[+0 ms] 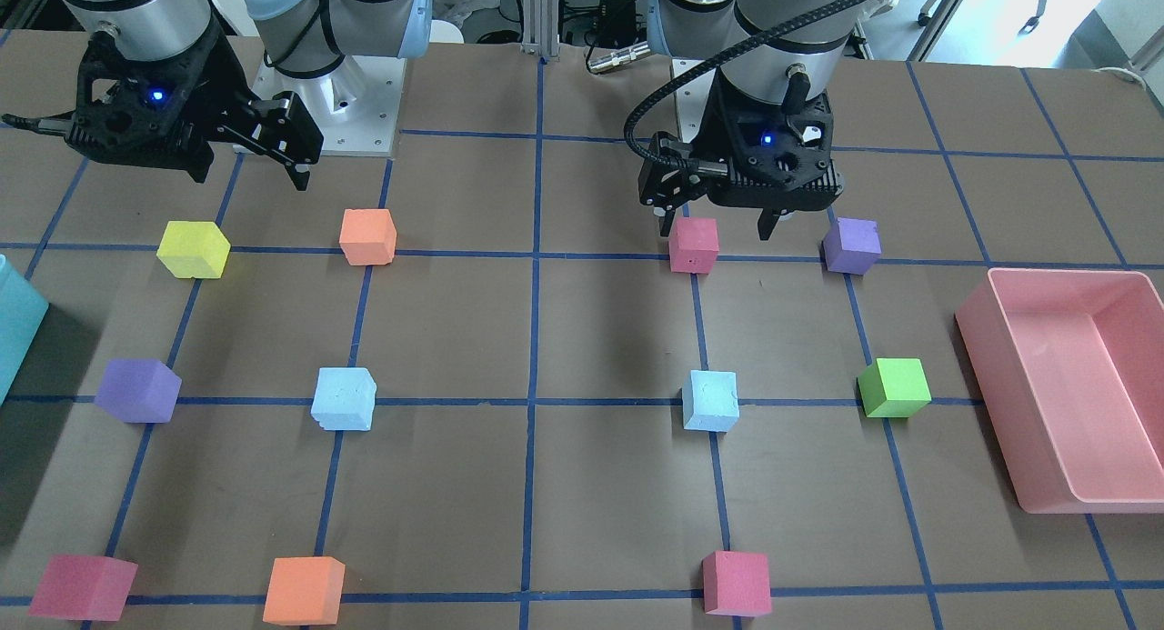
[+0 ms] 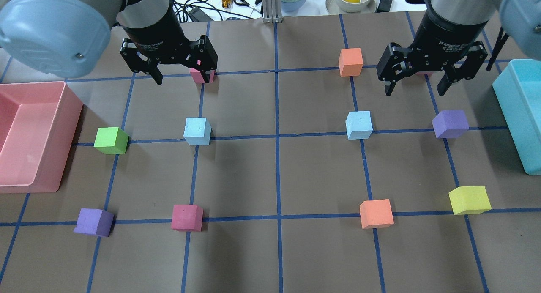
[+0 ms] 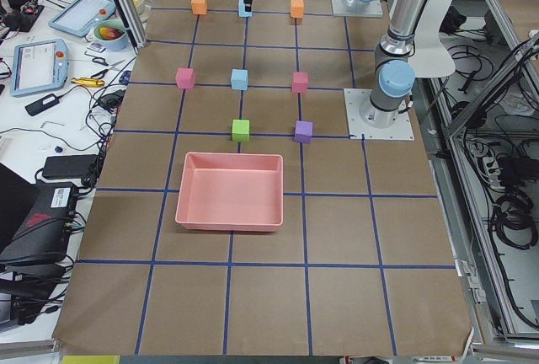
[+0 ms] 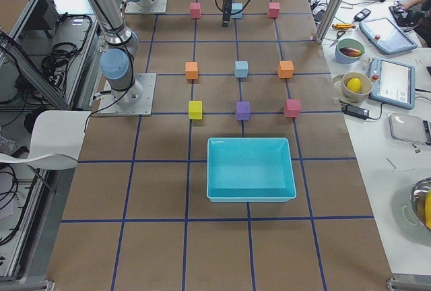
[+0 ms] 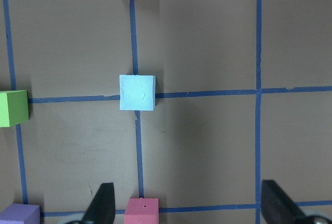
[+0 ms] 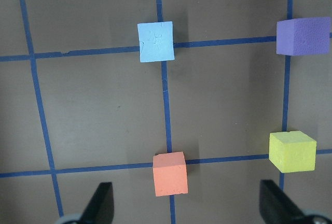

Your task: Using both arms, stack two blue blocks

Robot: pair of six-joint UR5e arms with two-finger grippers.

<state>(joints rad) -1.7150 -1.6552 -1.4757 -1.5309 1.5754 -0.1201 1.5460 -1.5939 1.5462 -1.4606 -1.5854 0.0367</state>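
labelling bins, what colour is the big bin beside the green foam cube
Pink; the rectangular plastic bin shows best in the exterior left view.

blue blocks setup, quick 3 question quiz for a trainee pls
1. True or false: the blue blocks lie apart on the table, not stacked.
2. The pink bin is on which arm's side? A left, B right, C dead centre.
3. Fill in: the left gripper and right gripper are both ___, holding nothing.

Key: 1 true; 2 A; 3 open.
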